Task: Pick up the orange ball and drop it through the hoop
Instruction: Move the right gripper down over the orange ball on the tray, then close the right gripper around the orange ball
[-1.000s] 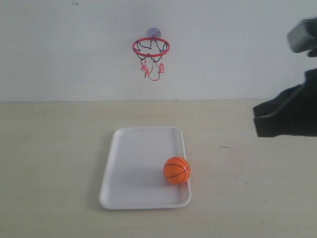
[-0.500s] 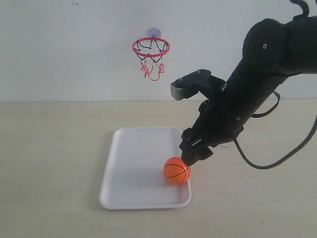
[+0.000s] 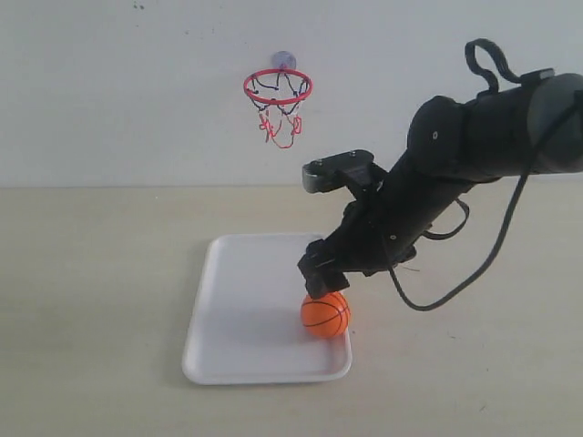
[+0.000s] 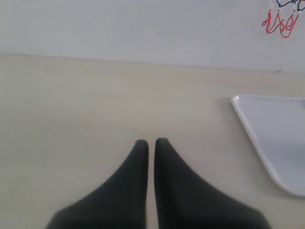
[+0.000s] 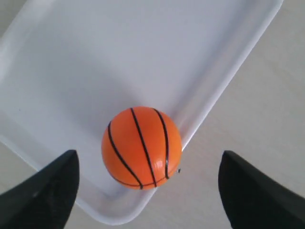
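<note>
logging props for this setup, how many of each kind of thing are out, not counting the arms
orange ball: 1
hoop: 1
white tray: 1
total: 3

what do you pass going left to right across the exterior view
white tray (its left rim) → hoop → orange ball → right arm

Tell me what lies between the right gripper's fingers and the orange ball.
Nothing in the way. The right wrist view shows the right gripper open around the orange ball, with only bare white tray and table in both gaps.
</note>
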Controlling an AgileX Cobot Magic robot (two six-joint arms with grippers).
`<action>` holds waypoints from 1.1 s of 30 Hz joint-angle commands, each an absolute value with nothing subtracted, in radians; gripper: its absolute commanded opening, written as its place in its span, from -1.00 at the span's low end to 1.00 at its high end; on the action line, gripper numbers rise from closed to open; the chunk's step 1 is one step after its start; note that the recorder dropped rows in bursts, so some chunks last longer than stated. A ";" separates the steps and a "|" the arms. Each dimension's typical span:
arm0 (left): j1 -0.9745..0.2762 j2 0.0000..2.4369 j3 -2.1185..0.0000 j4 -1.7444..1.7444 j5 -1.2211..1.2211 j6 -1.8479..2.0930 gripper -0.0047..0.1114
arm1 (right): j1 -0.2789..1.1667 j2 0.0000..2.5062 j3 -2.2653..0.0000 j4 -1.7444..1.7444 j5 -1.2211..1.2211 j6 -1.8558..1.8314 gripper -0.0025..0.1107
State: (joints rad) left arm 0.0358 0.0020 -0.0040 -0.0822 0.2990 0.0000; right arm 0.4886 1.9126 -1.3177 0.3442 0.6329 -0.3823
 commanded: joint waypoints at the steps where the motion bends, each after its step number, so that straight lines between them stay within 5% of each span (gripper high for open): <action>1: 0.038 0.000 0.000 -0.086 0.288 -0.007 -0.85 | 0.513 1.938 -1.364 0.357 0.642 -0.380 0.36; 33: 0.038 0.000 0.000 -0.086 0.288 -0.007 -0.85 | 0.529 2.054 -1.399 0.262 0.670 -0.264 0.35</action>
State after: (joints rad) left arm 0.0358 0.0020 -0.0040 -0.0822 0.2990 0.0000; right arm 0.5284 2.0551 -1.3941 0.2564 0.6611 -0.2689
